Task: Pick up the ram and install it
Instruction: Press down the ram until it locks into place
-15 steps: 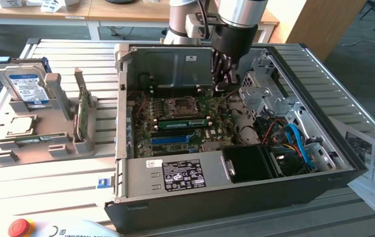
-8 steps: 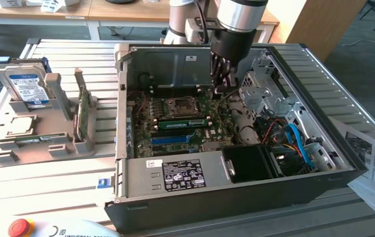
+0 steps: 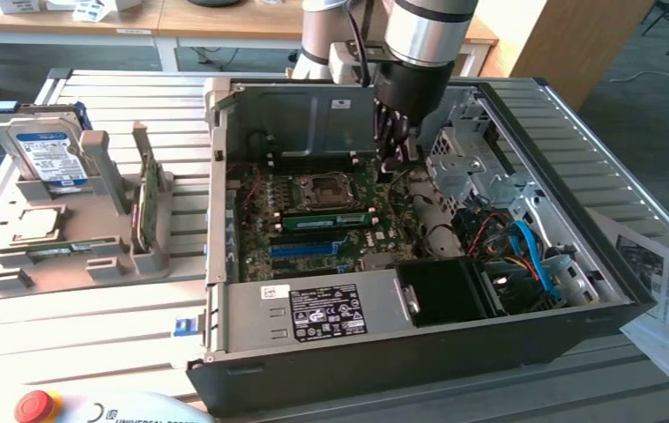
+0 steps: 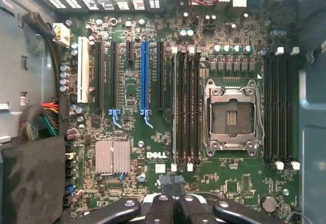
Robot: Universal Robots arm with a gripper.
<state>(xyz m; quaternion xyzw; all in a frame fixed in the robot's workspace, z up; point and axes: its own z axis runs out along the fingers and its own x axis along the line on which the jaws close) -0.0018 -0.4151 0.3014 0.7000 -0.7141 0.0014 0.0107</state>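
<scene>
My gripper (image 3: 394, 164) hangs shut inside the open computer case (image 3: 310, 361), above the motherboard (image 3: 346, 251), with nothing between its fingers. In the wrist view the gripper (image 4: 173, 203) sits over the board's lower part, its black fingertips (image 4: 162, 207) pressed together. One green ram stick (image 3: 324, 220) stands seated in a slot beside the bare CPU socket (image 3: 316, 189). From the wrist it shows edge-on as a thin line (image 4: 173, 112), next to the vacant black slots (image 4: 189, 107). Another green ram stick (image 3: 62, 250) lies flat in the grey parts holder (image 3: 28, 282), far from the gripper.
On the exterior view's left, the holder also carries a hard drive (image 3: 42, 152), a CPU (image 3: 35, 225) and an upright green card (image 3: 143, 207). Cables and a drive cage (image 3: 475, 167) crowd the case's right side. A red stop button (image 3: 34, 405) sits at the front.
</scene>
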